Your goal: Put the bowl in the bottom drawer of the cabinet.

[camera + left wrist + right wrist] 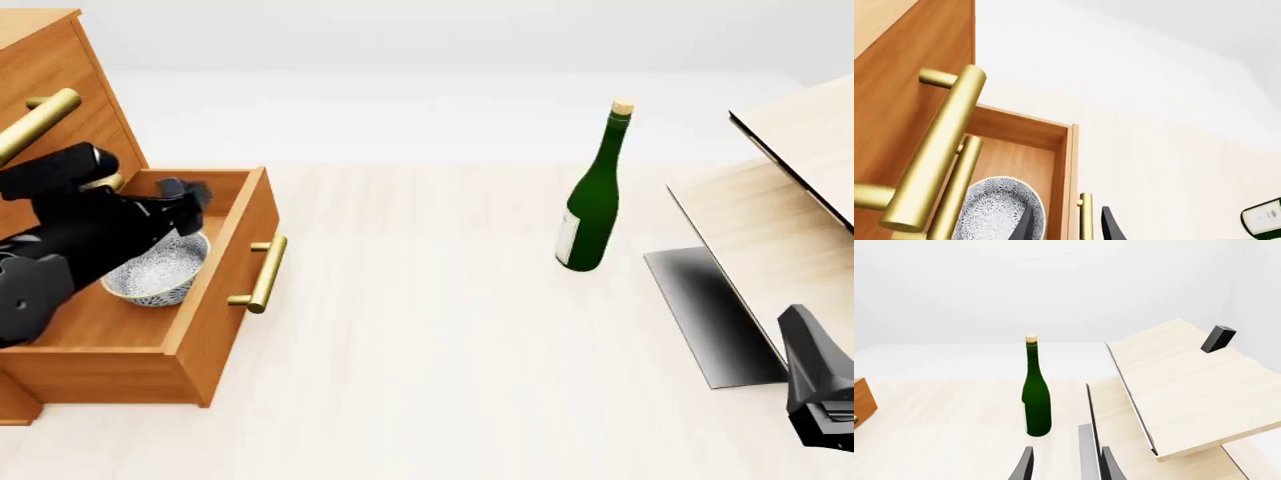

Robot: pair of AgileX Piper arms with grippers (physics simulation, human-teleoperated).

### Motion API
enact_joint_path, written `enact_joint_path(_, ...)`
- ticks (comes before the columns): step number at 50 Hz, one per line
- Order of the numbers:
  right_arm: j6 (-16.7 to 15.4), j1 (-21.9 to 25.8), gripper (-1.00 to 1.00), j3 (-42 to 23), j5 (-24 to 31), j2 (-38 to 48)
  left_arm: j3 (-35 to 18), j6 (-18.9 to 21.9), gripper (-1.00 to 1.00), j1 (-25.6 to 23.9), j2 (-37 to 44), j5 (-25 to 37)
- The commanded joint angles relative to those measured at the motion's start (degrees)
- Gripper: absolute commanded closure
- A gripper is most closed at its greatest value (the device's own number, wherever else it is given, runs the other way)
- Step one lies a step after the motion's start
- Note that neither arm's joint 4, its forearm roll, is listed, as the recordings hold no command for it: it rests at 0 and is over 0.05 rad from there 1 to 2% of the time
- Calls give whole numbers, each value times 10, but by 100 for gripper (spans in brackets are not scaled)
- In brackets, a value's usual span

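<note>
Left wrist view: you are looking along your left jaws (1067, 225), whose two dark fingertips (1114, 227) stand spread apart, with nothing between them. The bowl (997, 207) sits inside the bottom drawer (1017, 132), just beside one fingertip; whether they touch cannot be told. A brass handle (937, 150) of the cabinet (901, 75) crosses close to the lens, and the drawer's own handle (1085, 215) shows by the other fingertip. A bit of the green bottle (1262, 217) peeks in at the edge.

Front view: your left arm (80, 235) reaches over the pulled-out bottom drawer (227, 300) at about 9 o'clock on the surface (427, 330). The bowl (160, 275) rests upright on the drawer's floor, partly hidden under the arm. The cabinet (54, 70) rises at 10 o'clock. The bottle (594, 195) stands upright toward 1 o'clock, well apart from the drawer. The pale wooden box (787, 190) with its black panel (707, 310) lies at 3 o'clock, and your right jaws (821, 385) hang near 4 o'clock beside it.

Right wrist view: your right jaws (1064, 465) are released, fingertips apart and holding nothing. The bottle (1035, 390) stands ahead, the pale box (1187, 385) tilted beside it, and a corner of the drawer (862, 402) shows at the edge.
</note>
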Motion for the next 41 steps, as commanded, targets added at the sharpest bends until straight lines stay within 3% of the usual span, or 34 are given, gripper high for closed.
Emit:
enact_joint_path(1,0,0,-100,0,0,0,-7,0,-100,-16,-26,6)
enact_joint_path(30,0,0,-100,0,0,0,17,6,-100,-71,-173,-4)
enact_joint_path(38,0,0,-100,0,0,0,19,51,-100,-69,-214,9)
enact_joint_path(39,0,0,-100,0,0,0,46,36,-100,-75,-216,-28)
enact_joint_path(41,0,0,-100,0,0,0,58,49,-100,-85,-212,-51)
